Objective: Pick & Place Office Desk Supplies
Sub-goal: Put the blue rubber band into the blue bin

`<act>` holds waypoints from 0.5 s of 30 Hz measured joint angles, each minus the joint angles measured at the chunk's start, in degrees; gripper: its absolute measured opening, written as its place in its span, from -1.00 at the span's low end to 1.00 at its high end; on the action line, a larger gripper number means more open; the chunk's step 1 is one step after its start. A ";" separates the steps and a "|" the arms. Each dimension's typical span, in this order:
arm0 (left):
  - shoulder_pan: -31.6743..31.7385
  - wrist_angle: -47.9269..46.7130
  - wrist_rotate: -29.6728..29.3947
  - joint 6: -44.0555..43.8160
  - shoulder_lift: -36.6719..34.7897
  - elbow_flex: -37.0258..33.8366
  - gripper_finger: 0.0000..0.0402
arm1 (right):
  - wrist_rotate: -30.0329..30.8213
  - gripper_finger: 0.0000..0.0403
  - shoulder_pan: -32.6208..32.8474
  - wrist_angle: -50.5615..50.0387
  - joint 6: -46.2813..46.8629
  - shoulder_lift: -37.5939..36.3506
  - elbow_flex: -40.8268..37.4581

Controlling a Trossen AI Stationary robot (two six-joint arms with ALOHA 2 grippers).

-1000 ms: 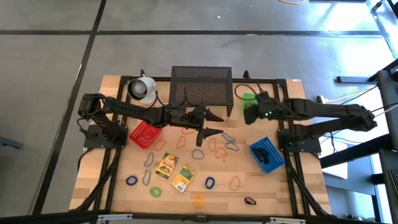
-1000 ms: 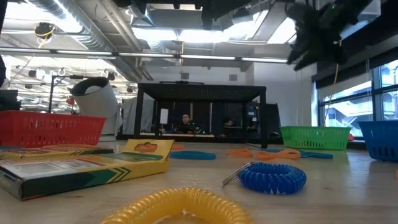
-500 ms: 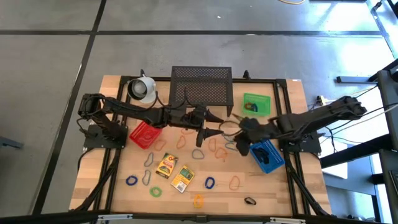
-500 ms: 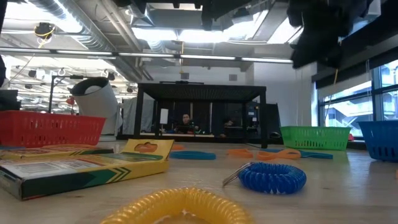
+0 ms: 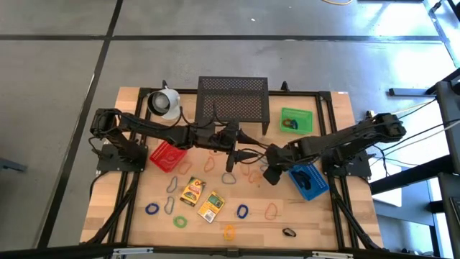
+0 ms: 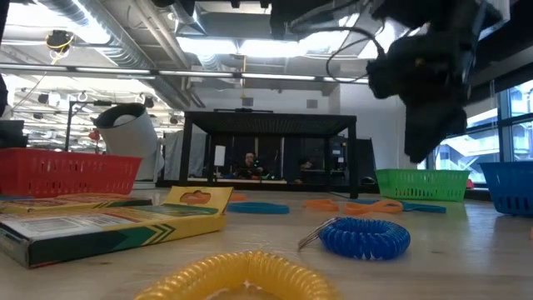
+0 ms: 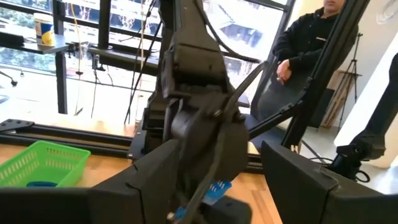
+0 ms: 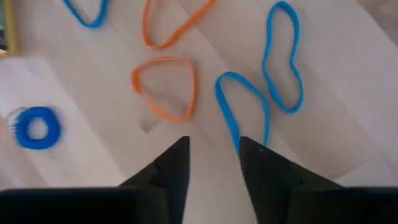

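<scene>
Thin loops in orange, blue and grey lie scattered flat on the table's middle (image 5: 253, 176). Two yellow printed packets (image 5: 192, 191) (image 5: 210, 206) and small coiled loops (image 5: 242, 211) lie nearer the front edge, and a dark clip-like bit (image 5: 289, 232) sits at the front right. My right gripper (image 5: 272, 173) hovers open over the loops, pointing down. In the right wrist view its fingers (image 8: 213, 149) stand just short of a blue loop (image 8: 242, 109) and an orange loop (image 8: 165, 87), touching neither. My left gripper (image 5: 243, 152) waits open over the table's centre, holding nothing.
A red bin (image 5: 167, 155) sits at the left, a green bin (image 5: 297, 120) at the far right and a blue bin (image 5: 309, 180) at the right, close to my right gripper. A white mug (image 5: 164, 103) and a black mesh rack (image 5: 232, 101) stand at the far edge. A person stands beyond the table (image 7: 311, 43).
My right arm has swung from above the green bin at the far right toward the table's centre and near side, and has come down over the loops beside the blue bin. The loops and packets have not moved.
</scene>
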 joint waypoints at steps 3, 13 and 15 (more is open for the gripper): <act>-0.25 -0.01 -0.03 0.00 0.00 0.00 0.11 | -0.65 -0.09 -1.21 -0.02 -2.87 1.78 -0.02; -1.77 -0.02 -0.06 -3.87 0.00 0.00 0.11 | -2.12 0.17 -2.46 -1.63 -11.31 5.98 -0.02; -2.10 -0.02 -0.08 -3.87 0.00 0.00 0.11 | -2.15 0.15 -2.39 -1.52 -13.26 6.70 -0.02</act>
